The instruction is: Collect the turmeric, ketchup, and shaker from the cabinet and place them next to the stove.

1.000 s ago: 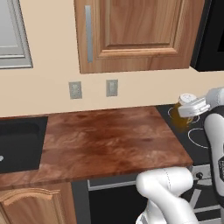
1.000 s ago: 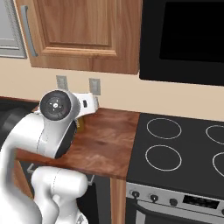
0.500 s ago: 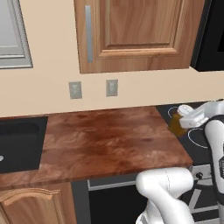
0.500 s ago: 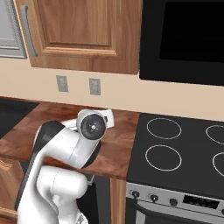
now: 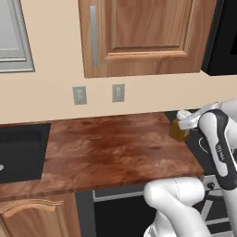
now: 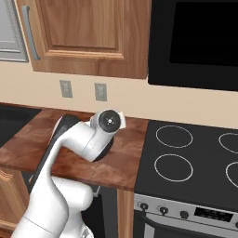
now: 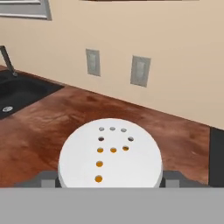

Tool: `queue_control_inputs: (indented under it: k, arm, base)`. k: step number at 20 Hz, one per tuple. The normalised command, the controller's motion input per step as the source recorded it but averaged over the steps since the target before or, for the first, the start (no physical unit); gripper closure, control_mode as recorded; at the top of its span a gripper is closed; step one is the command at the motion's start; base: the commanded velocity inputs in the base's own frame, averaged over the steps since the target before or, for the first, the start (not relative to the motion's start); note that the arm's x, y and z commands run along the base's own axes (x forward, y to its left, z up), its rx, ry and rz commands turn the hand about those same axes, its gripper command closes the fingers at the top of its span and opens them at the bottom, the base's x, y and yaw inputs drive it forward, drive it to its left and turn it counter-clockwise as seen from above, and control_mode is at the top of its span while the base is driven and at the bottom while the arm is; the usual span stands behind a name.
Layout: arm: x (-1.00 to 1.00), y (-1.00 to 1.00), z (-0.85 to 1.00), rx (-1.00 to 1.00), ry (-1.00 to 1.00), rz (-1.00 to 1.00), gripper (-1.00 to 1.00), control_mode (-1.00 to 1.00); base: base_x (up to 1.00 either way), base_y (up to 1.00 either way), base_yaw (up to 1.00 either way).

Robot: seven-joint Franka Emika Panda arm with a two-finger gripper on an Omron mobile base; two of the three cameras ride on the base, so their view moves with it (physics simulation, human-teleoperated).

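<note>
Clearly your fingers are clamped on the turmeric, its white lid sitting between them. Treat it as a small, rigid, smooth jar; grip the sides just below the lid.

My left base view looks from behind the arm, forward and down at the wooden counter, with the cabinet at the top. My right base view sees that same counter from the other side, with the stove at right. My hand view sits very close above the turmeric.
</note>
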Motion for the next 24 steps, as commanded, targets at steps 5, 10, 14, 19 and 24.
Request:
queue_control_inputs:
  k: [5,10,14,19,24]
  arm:
    - [0.65,-0.19,-0.42,0.01,0.04,0.08,1.00,-1.00]
    - [0.54,-0.24,-0.36,0.03,0.00,0.08,1.00,-1.00]
    - [0.45,-0.24,-0.16,0.00,0.00,0.05,1.00,-1.00]
    - [0.41,-0.15,-0.09,-0.03,0.00,0.04,1.00,-1.00]
    - [0.41,-0.03,-0.24,-0.04,0.00,0.05,1.00,-1.00]
  base:
    - [0.00,0.00,0.00]
    - [0.00,0.00,0.00]
    - [0.00,0.00,0.00]
    - [0.00,0.00,0.00]
    - [0.00,0.00,0.00]
